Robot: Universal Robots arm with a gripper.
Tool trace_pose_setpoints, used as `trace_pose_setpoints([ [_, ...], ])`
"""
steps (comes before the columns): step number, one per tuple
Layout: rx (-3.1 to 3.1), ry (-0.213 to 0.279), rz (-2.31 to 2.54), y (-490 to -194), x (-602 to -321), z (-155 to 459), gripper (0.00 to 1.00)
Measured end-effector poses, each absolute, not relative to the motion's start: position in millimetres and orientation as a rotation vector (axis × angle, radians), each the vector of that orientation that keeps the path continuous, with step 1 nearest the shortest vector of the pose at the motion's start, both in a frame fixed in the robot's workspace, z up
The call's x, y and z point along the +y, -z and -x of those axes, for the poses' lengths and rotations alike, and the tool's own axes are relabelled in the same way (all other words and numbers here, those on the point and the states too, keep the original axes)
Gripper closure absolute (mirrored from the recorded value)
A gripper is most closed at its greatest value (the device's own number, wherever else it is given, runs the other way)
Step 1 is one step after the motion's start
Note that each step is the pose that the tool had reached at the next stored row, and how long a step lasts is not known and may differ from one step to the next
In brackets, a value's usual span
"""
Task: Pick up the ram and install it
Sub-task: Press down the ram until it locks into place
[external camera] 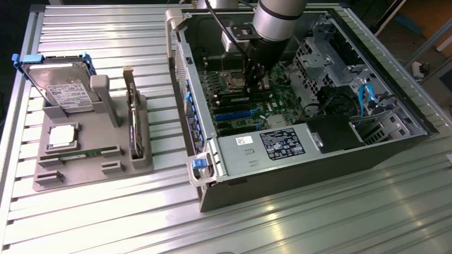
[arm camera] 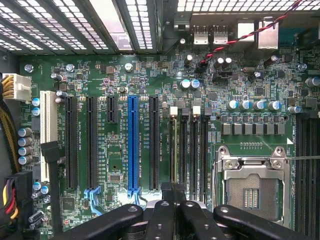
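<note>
Green motherboard (arm camera: 125, 80) seen from above, blue expansion slot (arm camera: 132, 145) among black slots, empty processor socket (arm camera: 250, 187) with metal frame, gripper (arm camera: 172, 207) fingers pressed together above memory slots (arm camera: 192, 150)

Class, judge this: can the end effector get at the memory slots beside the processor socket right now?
Probably yes: the case is open, and the end effector hangs just over the slots, no cable across them.

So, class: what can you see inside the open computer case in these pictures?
Inside the computer case lies a green motherboard with a blue slot, black slots and an empty processor socket. The gripper hangs over the slots, covering the board beneath it.
</note>
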State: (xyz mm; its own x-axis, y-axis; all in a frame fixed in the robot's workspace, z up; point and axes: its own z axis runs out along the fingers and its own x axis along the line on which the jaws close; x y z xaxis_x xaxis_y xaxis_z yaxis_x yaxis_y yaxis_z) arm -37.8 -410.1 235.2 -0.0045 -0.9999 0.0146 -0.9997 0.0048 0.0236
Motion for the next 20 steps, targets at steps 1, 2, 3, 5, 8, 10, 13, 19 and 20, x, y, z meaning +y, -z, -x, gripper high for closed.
trace_pose_setpoints([
  [1,-2.208,0.01,-2.197,-235.2,-410.1,37.8,0.89],
  [2,-2.208,0.01,-2.197,-235.2,-410.1,37.8,0.89],
  [3,-2.208,0.01,-2.197,-235.1,-410.1,37.8,0.89],
  [5,-2.208,0.01,-2.197,-234.8,-410.1,37.8,0.89],
  [8,-2.207,0.01,-2.197,-234.4,-410.1,37.8,0.89],
  [10,-2.207,0.01,-2.197,-234.1,-410.1,37.8,0.89],
  [13,-2.207,0.01,-2.197,-233.7,-410.1,37.8,0.89],
  [19,-2.207,0.01,-2.197,-232.5,-410.1,37.8,0.89],
  [20,-2.207,0.01,-2.197,-232.3,-410.1,37.8,0.89],
])
